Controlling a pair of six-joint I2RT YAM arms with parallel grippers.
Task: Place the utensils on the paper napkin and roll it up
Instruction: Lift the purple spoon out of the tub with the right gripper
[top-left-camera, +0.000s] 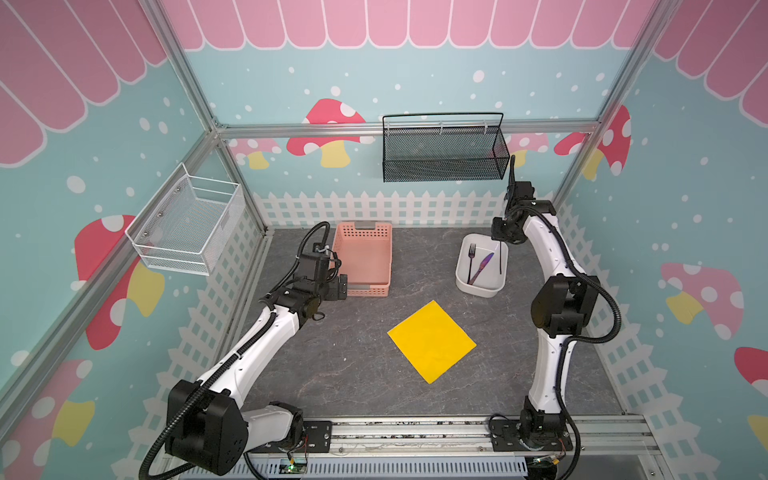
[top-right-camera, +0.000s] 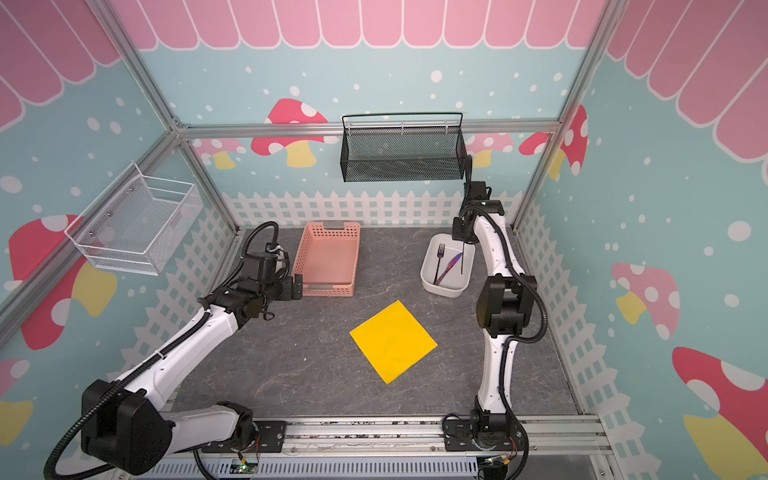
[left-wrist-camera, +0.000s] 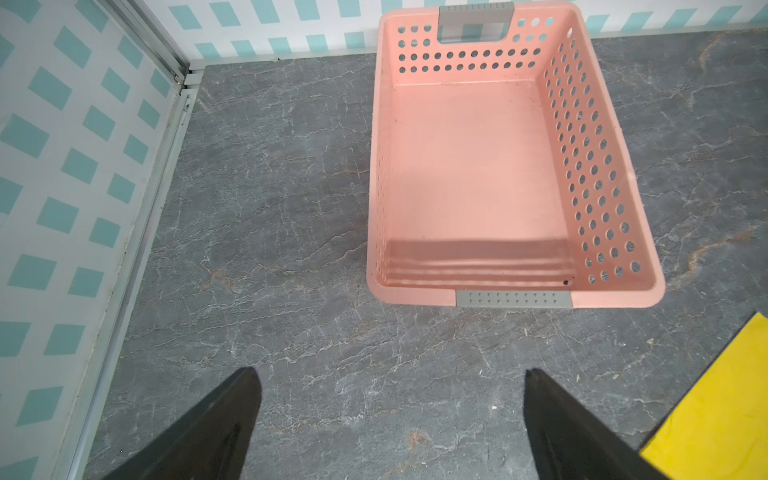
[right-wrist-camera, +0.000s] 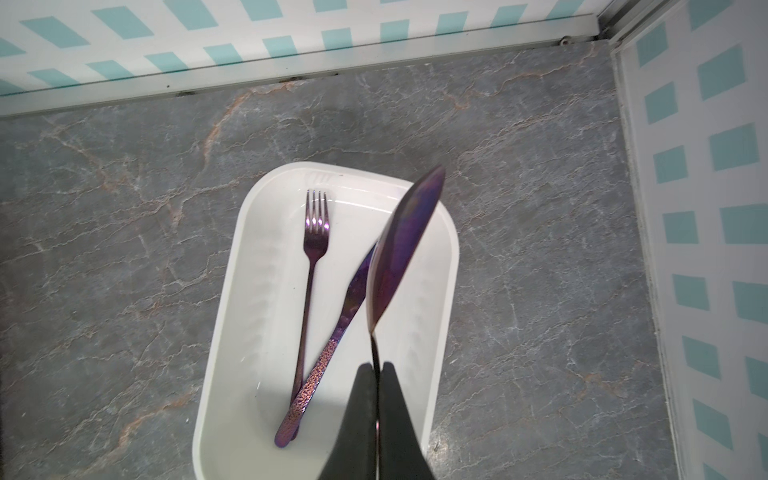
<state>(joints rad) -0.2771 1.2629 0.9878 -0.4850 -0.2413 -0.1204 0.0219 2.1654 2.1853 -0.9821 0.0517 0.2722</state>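
The yellow paper napkin (top-left-camera: 431, 340) (top-right-camera: 392, 340) lies flat mid-table; its corner shows in the left wrist view (left-wrist-camera: 723, 411). A white bin (top-left-camera: 462, 282) (right-wrist-camera: 232, 291) at the back right holds the fork (top-left-camera: 471, 259) (right-wrist-camera: 309, 286) and the knife (top-left-camera: 482, 266) (right-wrist-camera: 332, 345), crossed at their handles. My right gripper (right-wrist-camera: 377, 368) (top-left-camera: 500, 240) is shut on the handle of the spoon (right-wrist-camera: 403, 253) (top-right-camera: 462, 257), held above the bin with its bowl pointing away from the fingers. My left gripper (left-wrist-camera: 390, 374) (top-left-camera: 343, 286) hangs open with nothing in it, over bare table beside the pink basket.
A pink perforated basket (top-left-camera: 390, 257) (left-wrist-camera: 376, 166) stands at the back left, nothing inside. A black mesh basket (top-left-camera: 444, 153) hangs on the back wall and a white wire basket (top-left-camera: 187, 224) on the left wall. Fence-patterned walls close in the table.
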